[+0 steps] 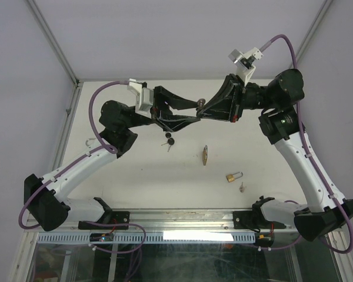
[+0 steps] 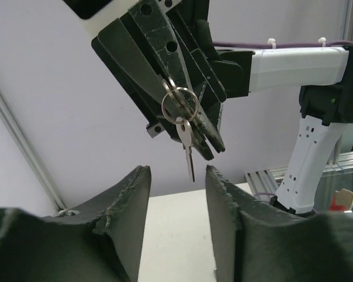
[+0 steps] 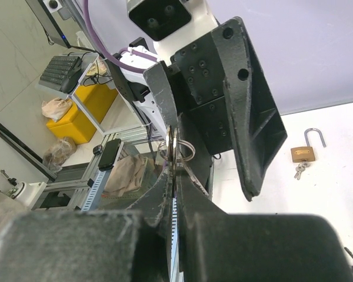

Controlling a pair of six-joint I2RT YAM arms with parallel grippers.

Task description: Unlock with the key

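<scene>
Both arms are raised above the table. My right gripper [image 3: 175, 174] is shut on a key ring [image 2: 179, 104], and a silver key [image 2: 188, 145] hangs down from the ring. My left gripper [image 2: 177, 171] is open just under it, and the key's tip reaches level with the two fingertips, between them and touching neither. In the top view the two grippers meet tip to tip, right gripper [image 1: 201, 107] against left gripper [image 1: 190, 113]. A brass padlock [image 1: 234, 175] lies on the table with its shackle raised, and another padlock is seen in the right wrist view.
A brass-coloured piece [image 1: 205, 155] lies mid-table. Black-headed keys [image 1: 169, 141] lie to its left and a small key [image 1: 242, 188] sits beside the padlock. The aluminium rail [image 1: 182, 236] runs along the near edge between the arm bases.
</scene>
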